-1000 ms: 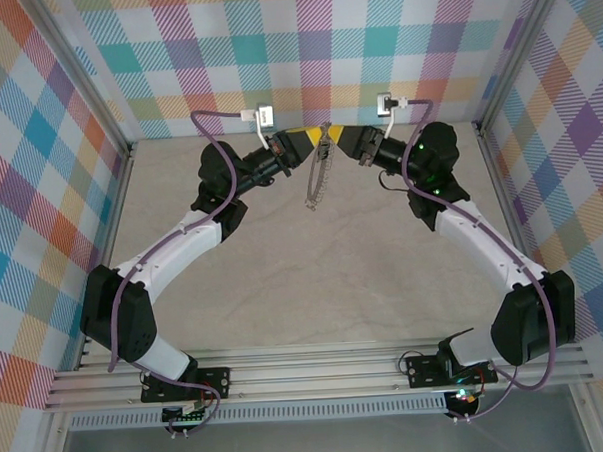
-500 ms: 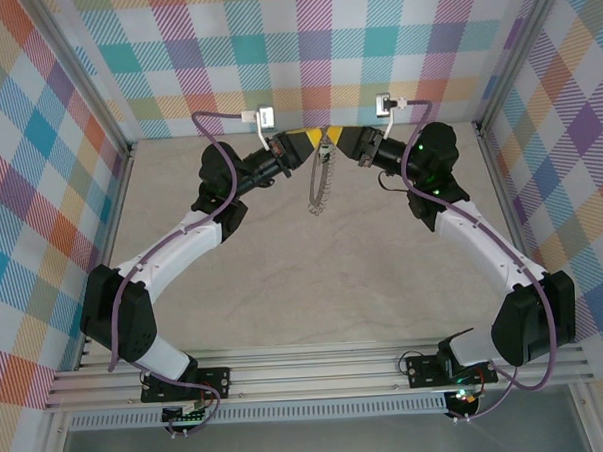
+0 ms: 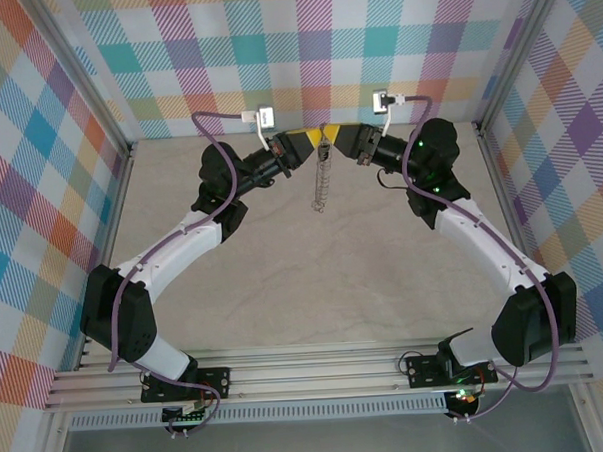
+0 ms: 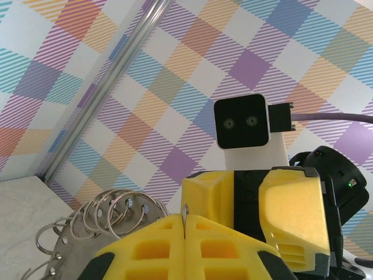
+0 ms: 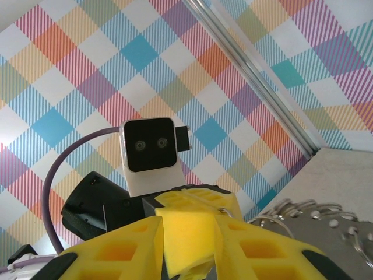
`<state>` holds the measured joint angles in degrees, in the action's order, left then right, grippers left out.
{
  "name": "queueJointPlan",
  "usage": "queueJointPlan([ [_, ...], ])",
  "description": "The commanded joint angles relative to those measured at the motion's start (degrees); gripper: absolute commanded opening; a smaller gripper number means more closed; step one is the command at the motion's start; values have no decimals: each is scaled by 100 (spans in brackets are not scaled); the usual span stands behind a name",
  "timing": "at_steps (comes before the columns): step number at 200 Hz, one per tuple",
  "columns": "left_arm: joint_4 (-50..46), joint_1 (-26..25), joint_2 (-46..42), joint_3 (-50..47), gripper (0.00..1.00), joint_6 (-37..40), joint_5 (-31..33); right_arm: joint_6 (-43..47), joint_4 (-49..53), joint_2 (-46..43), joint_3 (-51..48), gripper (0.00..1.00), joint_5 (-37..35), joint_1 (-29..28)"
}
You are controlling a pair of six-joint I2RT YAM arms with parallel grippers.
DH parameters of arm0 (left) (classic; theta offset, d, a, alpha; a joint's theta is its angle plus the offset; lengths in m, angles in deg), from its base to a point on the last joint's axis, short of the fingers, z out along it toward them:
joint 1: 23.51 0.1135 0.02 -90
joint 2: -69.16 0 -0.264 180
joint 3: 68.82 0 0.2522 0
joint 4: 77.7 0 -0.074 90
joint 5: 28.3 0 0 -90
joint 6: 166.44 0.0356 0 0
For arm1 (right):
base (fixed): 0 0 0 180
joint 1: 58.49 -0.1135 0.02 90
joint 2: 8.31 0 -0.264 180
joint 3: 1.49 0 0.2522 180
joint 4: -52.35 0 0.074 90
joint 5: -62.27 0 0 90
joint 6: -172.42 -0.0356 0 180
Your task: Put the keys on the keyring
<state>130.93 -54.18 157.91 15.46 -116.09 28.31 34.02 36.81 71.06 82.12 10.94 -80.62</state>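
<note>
Both grippers meet high at the far middle of the table. My left gripper (image 3: 314, 137) is shut, and a thin silvery wire of the keyring (image 4: 185, 214) is pinched edge-on between its yellow fingertips (image 4: 145, 248). The keyring (image 3: 322, 180) hangs below the tips, and its fringe of small silvery rings (image 4: 111, 213) fans out to one side. My right gripper (image 3: 334, 136) faces the left one with its jaws a little apart. It straddles the left gripper's yellow tip (image 5: 189, 239). Several of the rings (image 5: 309, 213) show beside it. The keys are hidden.
A checked back wall (image 3: 314, 45) stands right behind the grippers, with checked side walls and aluminium posts (image 3: 496, 87) at the corners. The beige table (image 3: 324, 285) stretches toward the arm bases. Purple cables (image 3: 222, 124) loop off each wrist.
The hanging keyring has swung from a slant toward the lower left to nearly straight down. My right gripper has shifted slightly.
</note>
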Motion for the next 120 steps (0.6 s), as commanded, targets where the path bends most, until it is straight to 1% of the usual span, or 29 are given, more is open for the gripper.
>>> queueJointPlan([
  [1,415,-52,-169,-39,0,-37,-36,149,-38,69,196,28,193,-72],
  [39,415,-52,-201,-43,0,-32,-26,259,102,18,96,29,107,-81],
  [91,415,-51,-237,-55,0,-20,-33,471,305,-156,-76,30,-189,-31],
  [120,413,-51,-261,-82,0,-15,-29,498,362,-177,-76,30,-216,0],
])
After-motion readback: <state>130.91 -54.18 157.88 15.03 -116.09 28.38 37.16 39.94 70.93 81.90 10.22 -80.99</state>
